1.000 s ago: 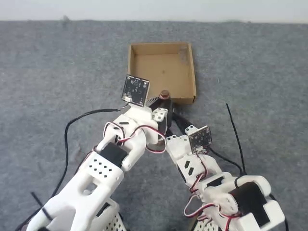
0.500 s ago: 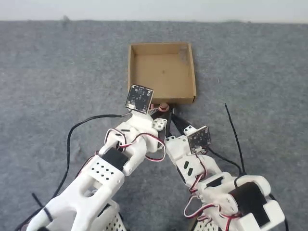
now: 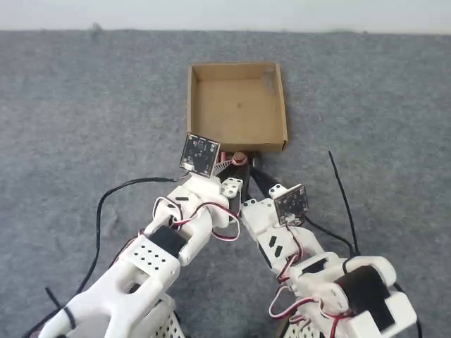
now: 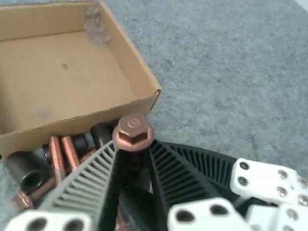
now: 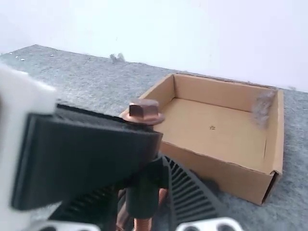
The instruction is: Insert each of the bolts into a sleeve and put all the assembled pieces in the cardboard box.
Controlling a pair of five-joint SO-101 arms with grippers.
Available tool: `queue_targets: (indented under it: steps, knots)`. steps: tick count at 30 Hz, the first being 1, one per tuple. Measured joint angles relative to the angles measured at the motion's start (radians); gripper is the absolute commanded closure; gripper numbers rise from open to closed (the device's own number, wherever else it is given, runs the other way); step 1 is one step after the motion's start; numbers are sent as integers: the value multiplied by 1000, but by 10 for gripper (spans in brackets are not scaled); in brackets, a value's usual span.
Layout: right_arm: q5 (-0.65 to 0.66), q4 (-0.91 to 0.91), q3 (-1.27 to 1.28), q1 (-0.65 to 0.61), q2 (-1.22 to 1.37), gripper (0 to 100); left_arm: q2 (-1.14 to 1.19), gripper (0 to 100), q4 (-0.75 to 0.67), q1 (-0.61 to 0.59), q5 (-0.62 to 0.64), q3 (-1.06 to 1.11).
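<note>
Before the box (image 3: 192, 105), in the high view, the left gripper (image 3: 235, 163) and right gripper (image 3: 254, 177) meet at an upright bolt (image 3: 240, 157). Left wrist view: the left gripper is clamped on the bolt under its head; loose bolts (image 4: 57, 156) and loose sleeves (image 4: 25, 169) lie by the box. Right wrist view: the bolt stands in a sleeve (image 5: 143, 192); the right gripper's hold cannot be told.

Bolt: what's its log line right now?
bolt upright | in left gripper | box empty | loose bolts, sleeves beside box
</note>
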Motion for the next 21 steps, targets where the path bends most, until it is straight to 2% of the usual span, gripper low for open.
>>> queue_targets:
  steps: [7,21]
  knots:
    - [0,0,0,0,0,992,0,872,-8,-2,-3,0]
    - [0,0,0,28,0,992,0,879,8,-9,2,2]
